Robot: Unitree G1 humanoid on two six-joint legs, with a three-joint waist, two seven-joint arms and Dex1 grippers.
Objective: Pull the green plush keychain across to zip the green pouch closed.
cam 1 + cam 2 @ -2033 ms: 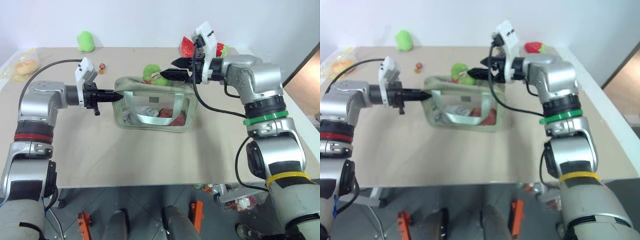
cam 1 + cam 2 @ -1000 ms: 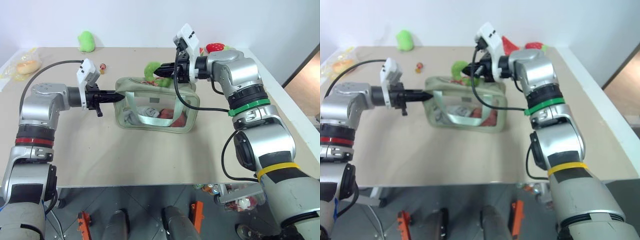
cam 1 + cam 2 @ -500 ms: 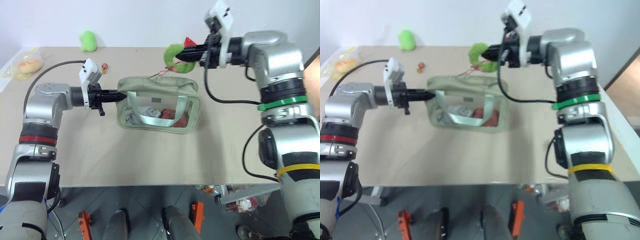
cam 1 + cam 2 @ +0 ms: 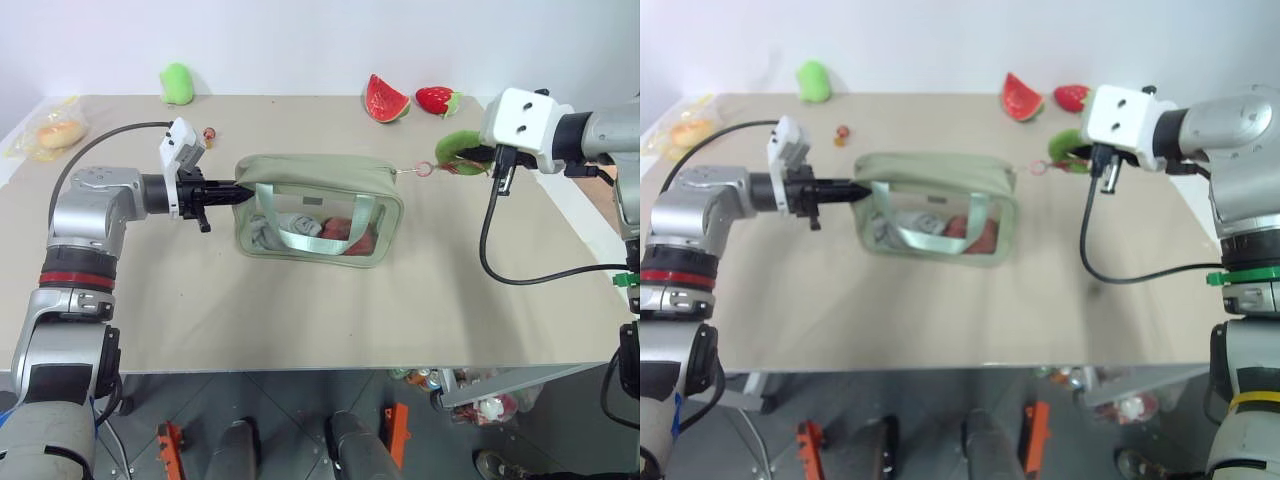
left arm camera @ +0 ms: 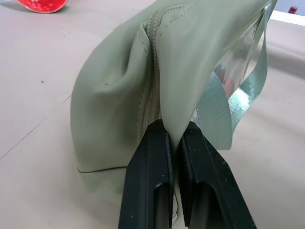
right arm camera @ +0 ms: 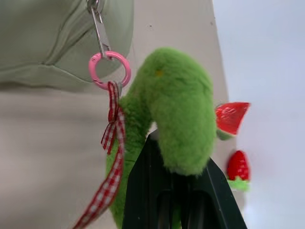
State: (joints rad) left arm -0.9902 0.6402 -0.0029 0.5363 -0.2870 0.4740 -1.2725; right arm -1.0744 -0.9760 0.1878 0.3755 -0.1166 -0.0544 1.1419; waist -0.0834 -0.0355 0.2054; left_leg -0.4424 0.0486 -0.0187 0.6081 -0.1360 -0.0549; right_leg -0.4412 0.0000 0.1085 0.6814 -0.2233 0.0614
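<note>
Stretching sideways, green pouch [image 4: 320, 205] upright

Sage-green pouch [image 4: 320, 200] upright on table, top zipper closed; bright-green plush keychain [image 4: 458, 147] stretched out from its right end.

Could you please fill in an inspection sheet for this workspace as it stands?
Surface: beige table, bare in front.
Job's things: pouch upright mid-table, zipper looks closed along the top; keychain off its right end, joined by a pink ring.
Clutter: light-green plush, watermelon slice, strawberry along the far edge; bagged bun at far left; small red item.
Grippers: left claw shut on the pouch's end; right claw shut on the keychain.
Cables: black cable hangs from the right wrist.
Surroundings: white wall behind.
</note>
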